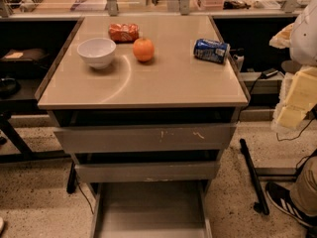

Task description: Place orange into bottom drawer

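The orange (143,49) sits on the tan tabletop (163,86), towards the back, between a white bowl and a blue can. The bottom drawer (148,209) is pulled out at floor level below the two upper drawers, and its flat grey floor is bare. My gripper (294,102) shows as cream-coloured parts at the right edge of the view. It is beyond the table's right side, below the white arm (304,29), well apart from the orange and holding nothing that I can see.
A white bowl (96,51) stands left of the orange. An orange-red can lies behind it. A blue can (211,50) lies on its side at the right. A person's shoe (285,202) and a black pole (252,175) are on the floor at the right.
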`<state>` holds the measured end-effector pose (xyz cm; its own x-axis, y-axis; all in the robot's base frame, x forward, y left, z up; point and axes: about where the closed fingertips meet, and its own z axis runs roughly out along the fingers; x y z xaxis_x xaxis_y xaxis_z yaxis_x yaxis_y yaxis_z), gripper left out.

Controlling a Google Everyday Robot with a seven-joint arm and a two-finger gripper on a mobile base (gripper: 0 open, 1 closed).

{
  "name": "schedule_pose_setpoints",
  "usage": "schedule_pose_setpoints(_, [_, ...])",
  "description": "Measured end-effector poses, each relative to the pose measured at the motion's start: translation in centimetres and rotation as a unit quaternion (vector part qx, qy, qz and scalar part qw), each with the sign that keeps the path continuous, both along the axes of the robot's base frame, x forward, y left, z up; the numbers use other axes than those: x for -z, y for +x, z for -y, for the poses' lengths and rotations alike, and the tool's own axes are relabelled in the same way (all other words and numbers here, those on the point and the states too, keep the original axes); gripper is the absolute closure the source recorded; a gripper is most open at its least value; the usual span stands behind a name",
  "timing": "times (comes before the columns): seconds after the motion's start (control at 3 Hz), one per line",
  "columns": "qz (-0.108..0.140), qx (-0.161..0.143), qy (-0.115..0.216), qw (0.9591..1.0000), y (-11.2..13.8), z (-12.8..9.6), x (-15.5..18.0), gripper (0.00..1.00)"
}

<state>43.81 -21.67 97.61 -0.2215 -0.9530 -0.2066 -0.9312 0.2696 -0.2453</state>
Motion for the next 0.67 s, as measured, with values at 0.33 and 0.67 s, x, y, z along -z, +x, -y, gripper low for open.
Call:
schedule_pose_setpoints(0.33, [0.000,0.000,0.000,1.0000,0.0,0.0,0.0,0.00])
schedule_pose_setpoints(0.67, [0.021,-0.024,0.002,0.9995,1.7,-1.2,-0.3,0.00])
